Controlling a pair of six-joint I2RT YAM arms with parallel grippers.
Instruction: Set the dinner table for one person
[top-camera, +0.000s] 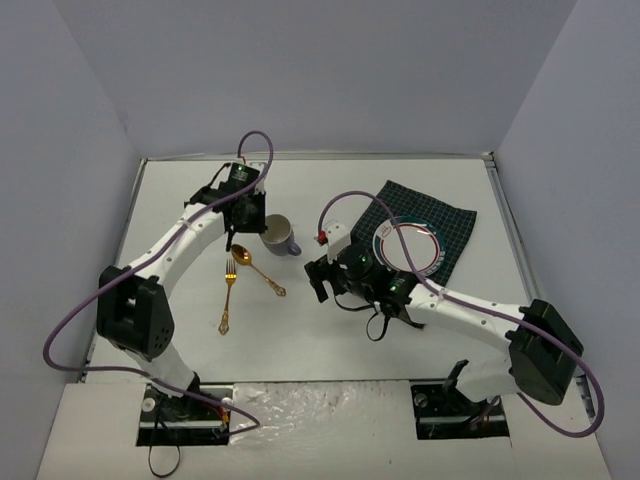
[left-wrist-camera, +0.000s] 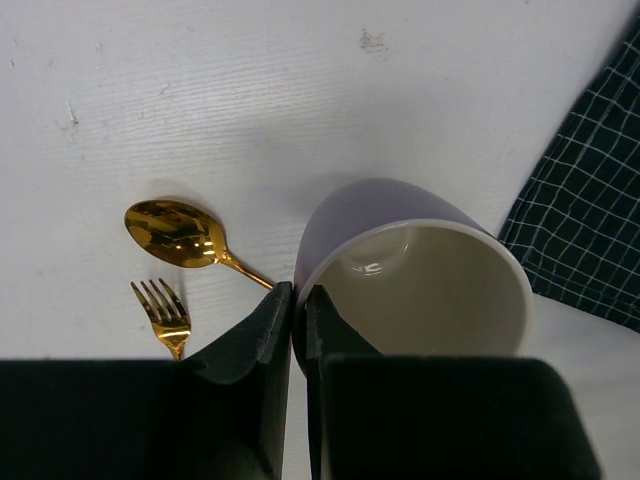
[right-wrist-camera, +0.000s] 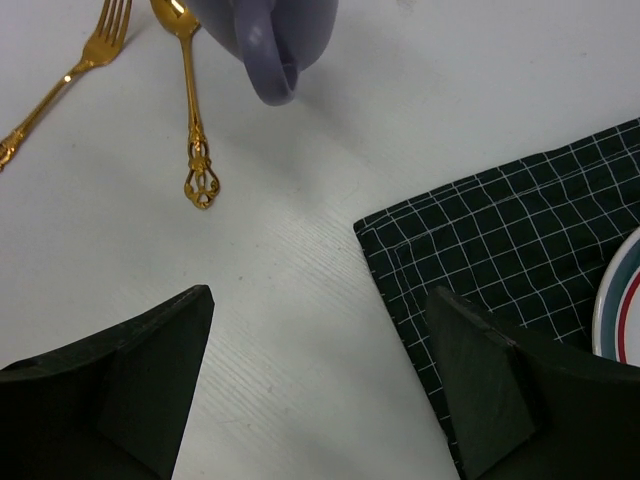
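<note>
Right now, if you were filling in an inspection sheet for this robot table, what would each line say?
Surface: white dinner table, flat, with thin metal edging.
Job's things: purple mug near the middle; gold fork and gold spoon lying close together in front of it; striped-rim plate on a dark green checked cloth at the right.
Clutter: nothing seen.
Grippers: left gripper shut on the mug's rim, one finger inside, one outside; right gripper open and empty, over the table beside the cloth's edge.
Cables: a purple cable loops along each arm; the right arm's crosses the plate in the top view.
Surroundings: plain pale walls on three sides.
</note>
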